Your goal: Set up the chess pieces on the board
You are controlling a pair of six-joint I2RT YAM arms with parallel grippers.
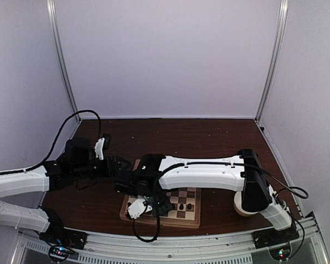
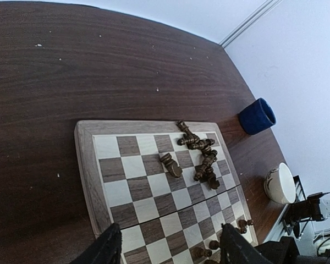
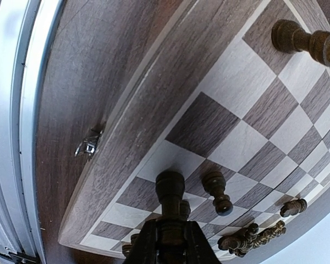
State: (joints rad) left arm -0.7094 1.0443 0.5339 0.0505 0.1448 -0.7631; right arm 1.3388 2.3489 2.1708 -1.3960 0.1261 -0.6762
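The right gripper (image 3: 170, 234) is clamped on one dark piece (image 3: 170, 190), held upright over squares by the board's (image 3: 126, 115) near edge. The left gripper (image 2: 169, 250) hangs above the board, jaws apart and empty. A toppled pile (image 2: 201, 154) lies near the board's far right corner.

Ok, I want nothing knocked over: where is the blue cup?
In the left wrist view, the blue cup stands on the table right of the board, beside the white bowl.
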